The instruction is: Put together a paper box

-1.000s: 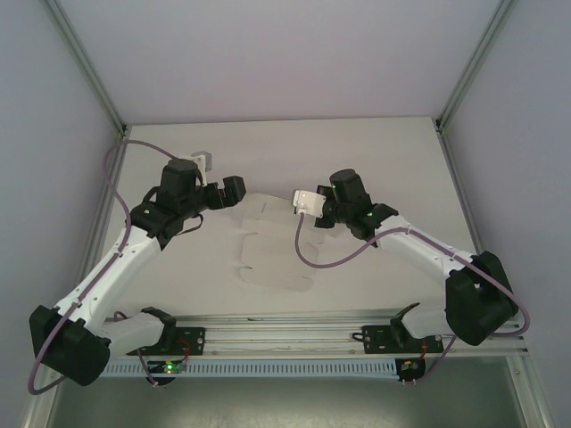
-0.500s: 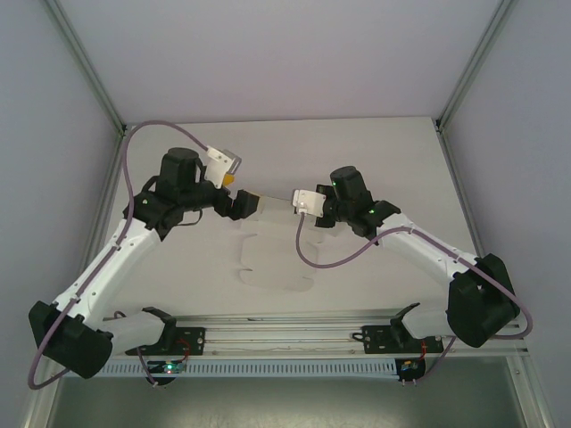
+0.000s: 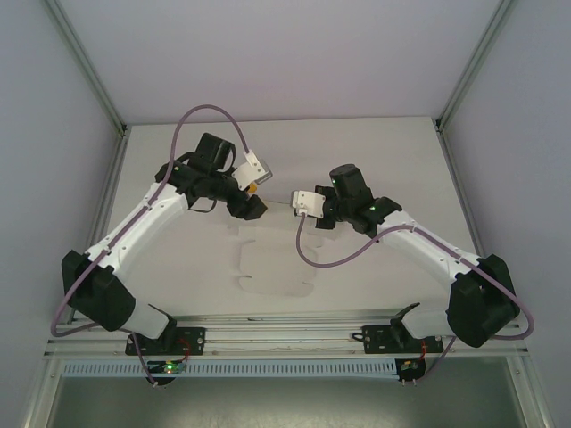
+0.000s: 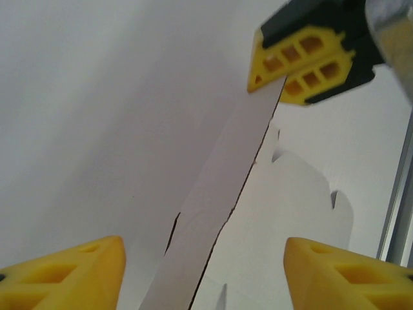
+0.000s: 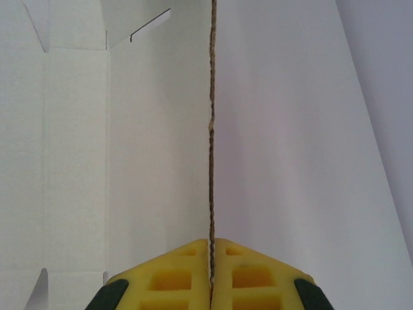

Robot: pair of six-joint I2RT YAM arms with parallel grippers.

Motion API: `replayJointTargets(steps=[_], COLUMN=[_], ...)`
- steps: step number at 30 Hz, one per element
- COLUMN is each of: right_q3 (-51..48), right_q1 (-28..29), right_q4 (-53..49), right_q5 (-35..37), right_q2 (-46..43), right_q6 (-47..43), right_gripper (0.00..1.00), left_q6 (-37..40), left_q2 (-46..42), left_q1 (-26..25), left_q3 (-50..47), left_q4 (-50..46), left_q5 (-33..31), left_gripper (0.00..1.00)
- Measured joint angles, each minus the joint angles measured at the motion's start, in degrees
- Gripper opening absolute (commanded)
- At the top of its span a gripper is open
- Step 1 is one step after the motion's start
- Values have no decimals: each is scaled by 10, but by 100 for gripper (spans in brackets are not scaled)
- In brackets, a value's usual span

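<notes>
The box is mostly flat, only 1 panel raised in the clenched right tool; the left tool straddles it, released.

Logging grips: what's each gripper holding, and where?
Right gripper pinches the paper box by its edge; left gripper straddles that edge, jaws apart, holding nothing.

A lab robot cell: aluminium frame, plain white walls.

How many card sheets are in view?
1: a die-cut card sheet at table centre, one edge lifted, clamped in the right gripper; left gripper open astride that edge.
</notes>
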Motion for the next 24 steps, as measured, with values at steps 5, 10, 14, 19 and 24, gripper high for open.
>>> replayJointTargets(steps=[5,10,14,19,24], right_q3=[4,8,16,26,33], right_q1=[-1,-1,-2,-1,-1], right_q4=[-8,-17,-26,-32,-34], right_q5=[-7,-15,-14,0,19], right_q2=[0,0,0,3,8], right_q6=[0,1,4,16,31], right_gripper=[0,0,0,0,0], left_q6=[23,26,24,12,-7], left_q2=[1,12,13,13,13], left_q1=[0,-8,-23,-39,-63], left_q3=[1,19,19,19,20], left_q4=[-11,-16,-16,-5,22], left_q5=[-13,-26,-38,-72,-135], left_gripper=[45,29,27,13,1])
